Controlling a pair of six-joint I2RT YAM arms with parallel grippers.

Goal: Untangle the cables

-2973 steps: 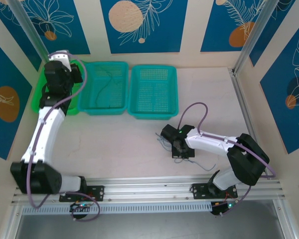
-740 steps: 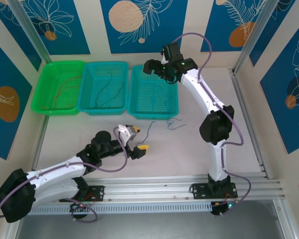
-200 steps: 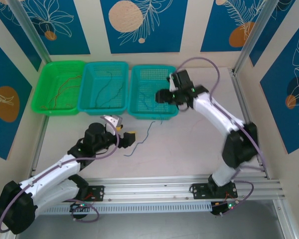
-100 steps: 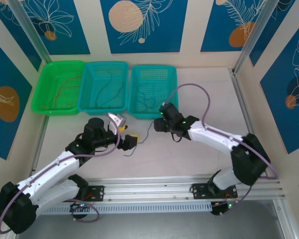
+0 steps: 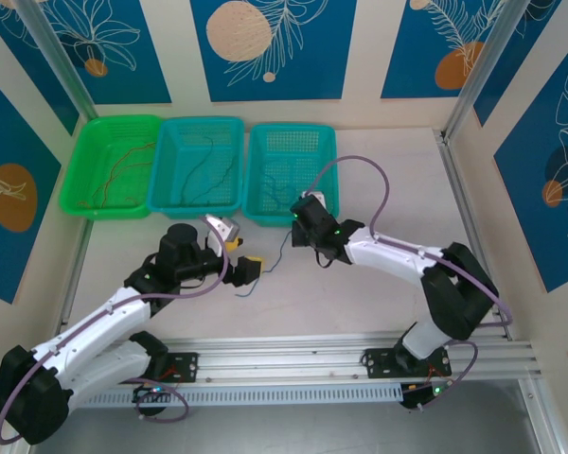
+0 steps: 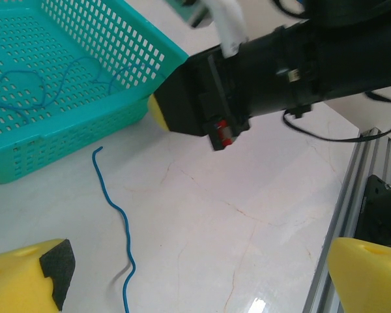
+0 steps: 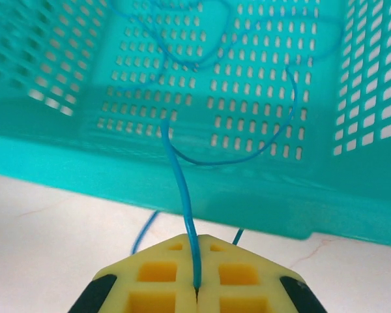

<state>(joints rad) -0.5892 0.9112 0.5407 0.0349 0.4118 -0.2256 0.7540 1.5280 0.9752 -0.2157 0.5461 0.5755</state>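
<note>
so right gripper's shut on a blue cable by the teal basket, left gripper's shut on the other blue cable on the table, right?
No: the left gripper is open; the left wrist view shows the other blue cable lying loose, ungripped. The right gripper is shut on its blue cable by the teal basket.

You have a perforated plastic basket (image 6: 52,140), a smooth glossy stone-like desk (image 6: 247,215), and a smooth-coated blue cable (image 6: 126,228).
</note>
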